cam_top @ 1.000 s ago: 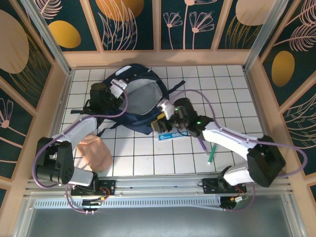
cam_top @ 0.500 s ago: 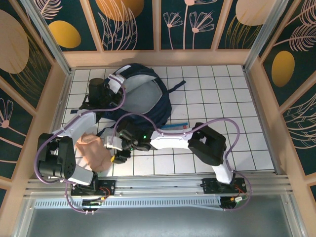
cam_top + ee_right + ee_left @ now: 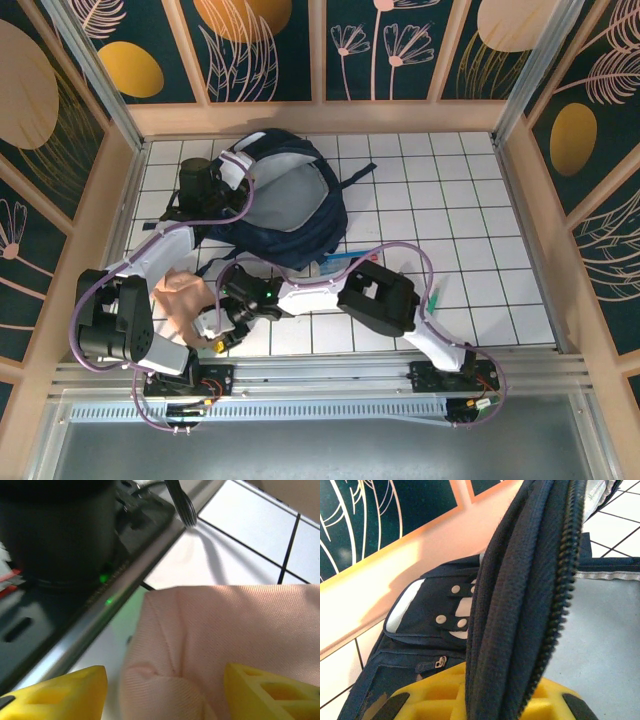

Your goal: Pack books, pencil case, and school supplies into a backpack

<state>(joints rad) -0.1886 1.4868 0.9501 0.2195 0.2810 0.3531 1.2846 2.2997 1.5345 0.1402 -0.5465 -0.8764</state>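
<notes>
Two yellow fingers of the right gripper (image 3: pixel 165 692) are seen standing wide apart astride the pencil case (image 3: pixel 230 630), a soft peach fabric pouch. A strip of bare tile is left between one finger and the cloth, so nothing is judged to be gripped yet. In the overhead view the right gripper (image 3: pixel 214 336) is found at the near left of the worktop (image 3: pixel 470 200), with the pencil case (image 3: pixel 186 300) just beside it. The left gripper (image 3: pixel 240 178) is closed narrow on the backpack (image 3: pixel 285 205). The backpack's zipper rim (image 3: pixel 540 595) is pinched between the left fingers (image 3: pixel 420 702) and held up, so the grey-lined mouth is open.

The step in hand is judged to be the pick-up of the pencil case. It would be done well if the fingers were lowered further over a bunched fold rather than flat cloth. They should be closed firmly, since the pouch looks limp and likely to sag, and the pouch should be lifted clear before it is carried to the open mouth. The rim is best left raised until the pouch is inside.

Room is tight. A metal rail (image 3: pixel 125 592) and a dark arm base (image 3: pixel 55 530) lie just beside the pouch, and the left arm's link (image 3: pixel 150 262) passes close to the route towards the backpack. An edge of the book (image 3: pixel 343 259) is seen just below the backpack. A green pen (image 3: pixel 437 298) lies further right, well apart from both grippers. Neither is packed yet.
</notes>
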